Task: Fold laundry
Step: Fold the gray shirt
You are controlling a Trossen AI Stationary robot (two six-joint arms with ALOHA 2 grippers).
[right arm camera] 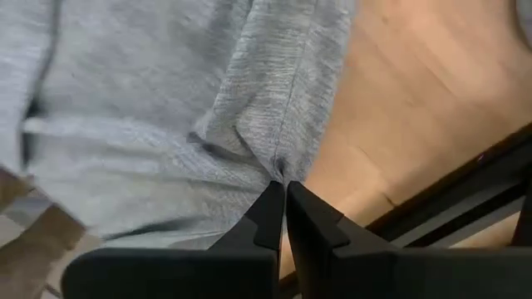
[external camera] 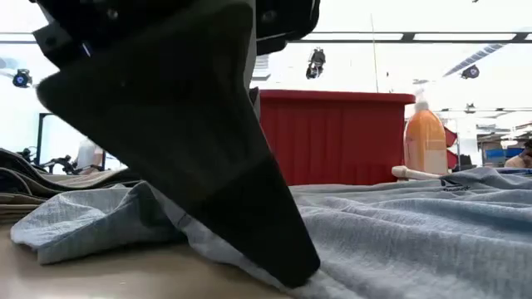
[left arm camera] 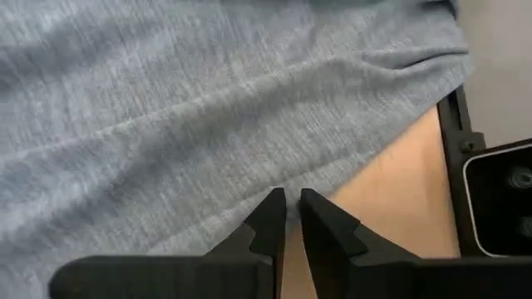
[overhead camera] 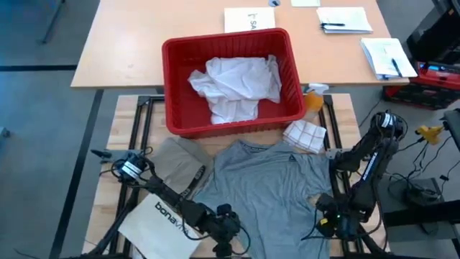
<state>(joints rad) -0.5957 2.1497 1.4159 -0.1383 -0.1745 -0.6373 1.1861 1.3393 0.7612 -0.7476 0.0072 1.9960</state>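
The grey T-shirt (overhead camera: 269, 180) lies spread on the wooden table, its neck toward the red basket (overhead camera: 180, 86). My left gripper (overhead camera: 226, 219) is at its near hem, left of the middle, its fingertips slightly apart (left arm camera: 291, 203). At the shirt's right side, below the sleeve, my right gripper (overhead camera: 323, 212) is shut on the edge (right arm camera: 281, 191). A khaki-tan piece (overhead camera: 180, 162) lies left of the T-shirt. The white shirt (overhead camera: 237, 86) lies crumpled in the basket. My left gripper holds its two fingertips slightly apart at the T-shirt's near hem (left arm camera: 253, 199), slanting down from the near side. In the low view the dark finger (external camera: 274, 241) comes down onto the cloth's edge, which lies on the table, slack. My right gripper pinches the T-shirt's edge (right arm camera: 278, 170) where a seam runs into the fingertips, at the right side, below the sleeve. The cloth puckers into small folds at the fingertips. How many layers it has, I cannot tell. The rest lies on the table.
A stiff white bag printed "bonavita" (overhead camera: 162, 216) lies at the near left under my left arm. A checked cloth (overhead camera: 305, 135) and an orange spray bottle (overhead camera: 314, 97) sit by the basket's right corner. Papers lie on the far table.
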